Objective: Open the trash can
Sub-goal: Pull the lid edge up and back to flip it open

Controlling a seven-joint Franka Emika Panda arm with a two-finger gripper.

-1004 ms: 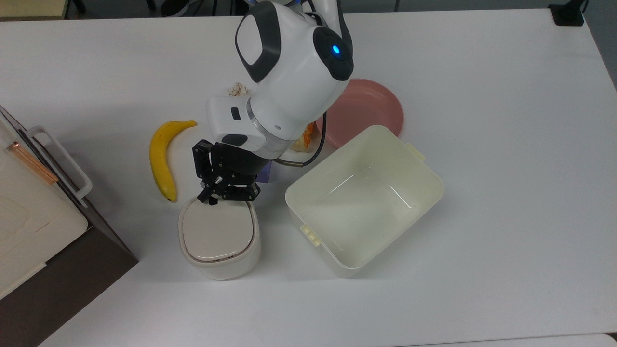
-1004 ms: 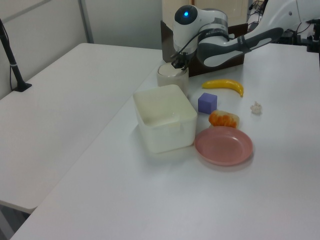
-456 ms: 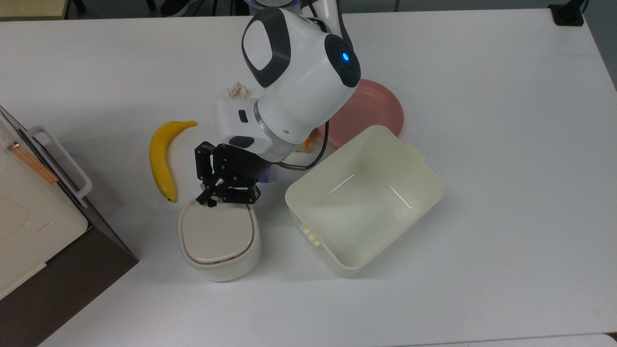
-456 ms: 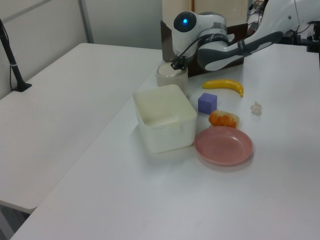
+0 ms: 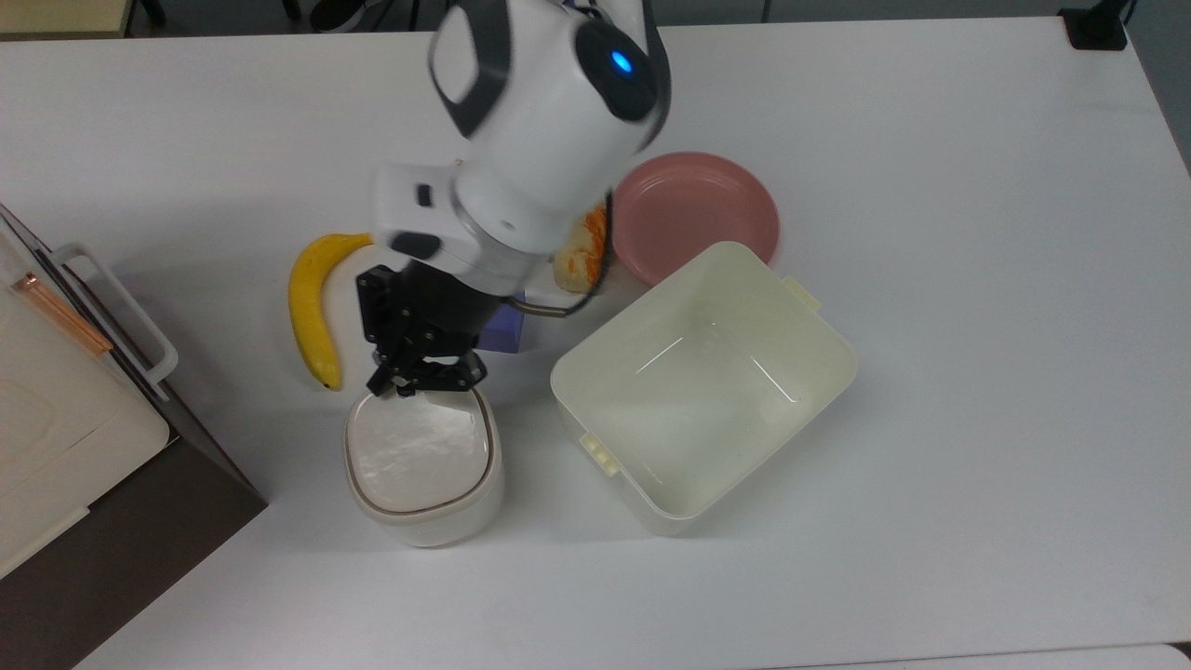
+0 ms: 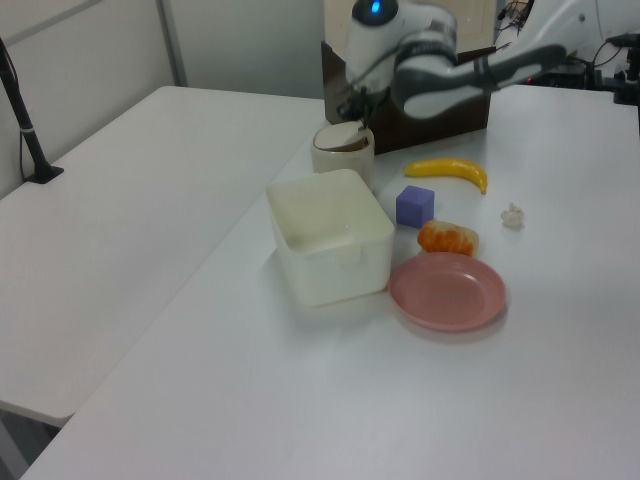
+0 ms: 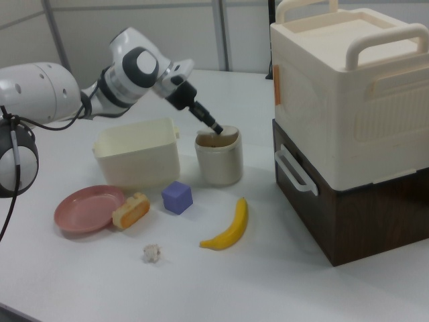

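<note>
The trash can (image 5: 423, 510) is a small cream-white rounded bin standing between a banana and a big tub. Its beige lid (image 5: 414, 447) is tilted up at one side, and a dark gap shows under it in the right view. My gripper (image 5: 398, 383) hangs at the far edge of the lid in the top view. Its black fingers are shut to a narrow tip, holding nothing. In the right view the gripper (image 7: 214, 127) tip sits just above the raised lid of the trash can (image 7: 219, 164). In the left view the gripper (image 6: 354, 108) is above the trash can (image 6: 341, 160).
A lidless cream tub (image 5: 837, 358) stands close on the top view's right. A banana (image 5: 312, 312), purple cube (image 7: 177, 197), orange food piece (image 5: 577, 251), pink plate (image 5: 698, 214) and crumpled paper (image 7: 152, 252) lie around. A cream case on a dark box (image 5: 56, 419) borders the top view's left.
The trash can lid has sprung up from flat to tilted. The arm has shifted slightly toward the top view's left and the gripper has risen a little at the lid's edge.
</note>
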